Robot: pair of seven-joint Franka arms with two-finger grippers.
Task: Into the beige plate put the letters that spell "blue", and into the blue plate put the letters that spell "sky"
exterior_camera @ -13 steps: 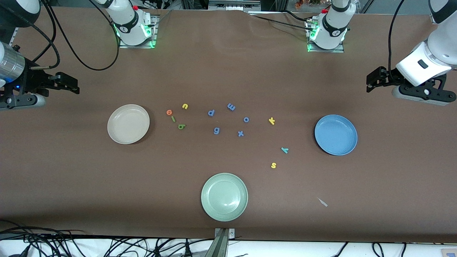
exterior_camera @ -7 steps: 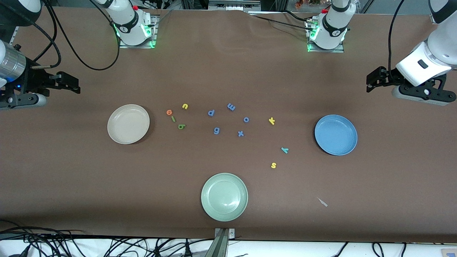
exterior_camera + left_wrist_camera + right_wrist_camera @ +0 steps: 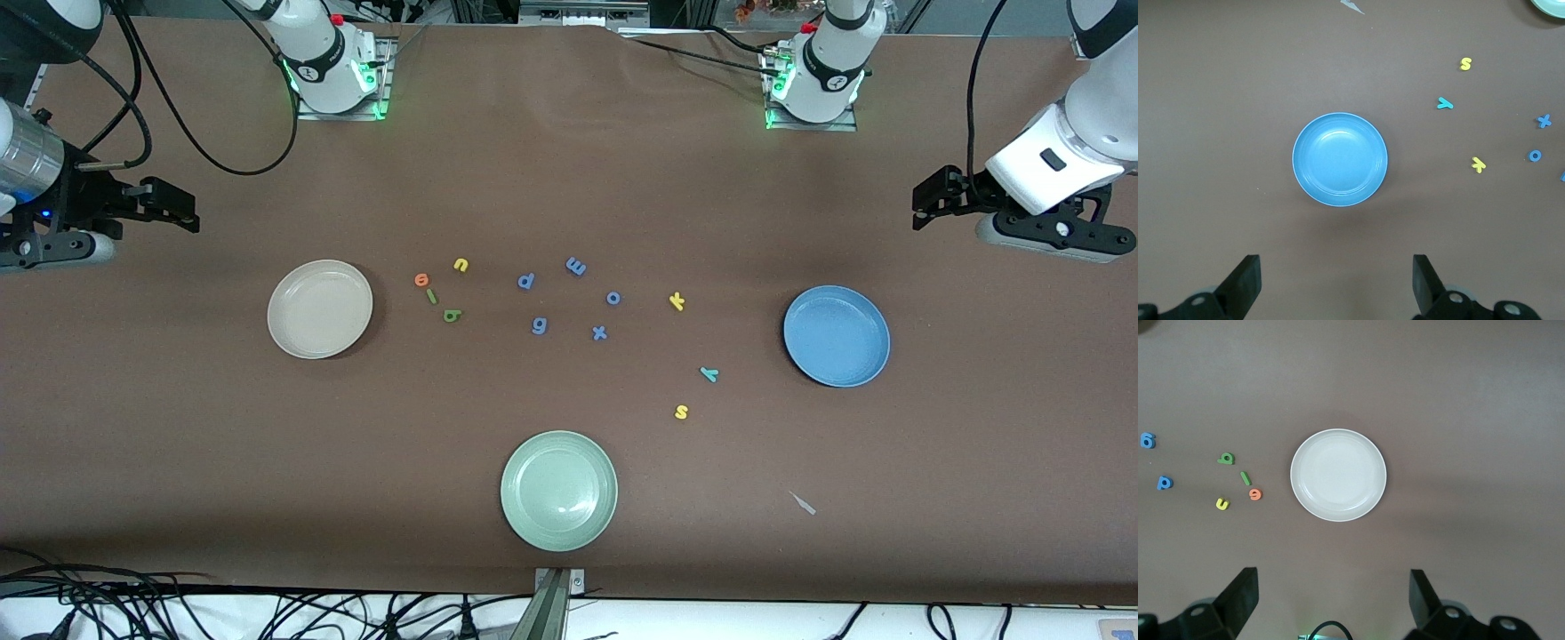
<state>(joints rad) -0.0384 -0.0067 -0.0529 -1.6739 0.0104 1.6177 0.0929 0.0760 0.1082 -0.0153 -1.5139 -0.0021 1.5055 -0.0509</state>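
Note:
The beige plate lies toward the right arm's end of the table, the blue plate toward the left arm's end. Beside the beige plate lie the orange e, green l, dark green b and yellow u. Closer to the blue plate lie the yellow k, teal y and yellow s. My left gripper hangs open and empty above the table by the blue plate. My right gripper is open and empty by the beige plate.
Blue letters p, m, o, g and x lie mid-table between the two groups. A pale green plate sits nearest the front camera. A small scrap lies near it.
The right arm's hand has drifted very slightly. The left arm, plates and letters have not moved.

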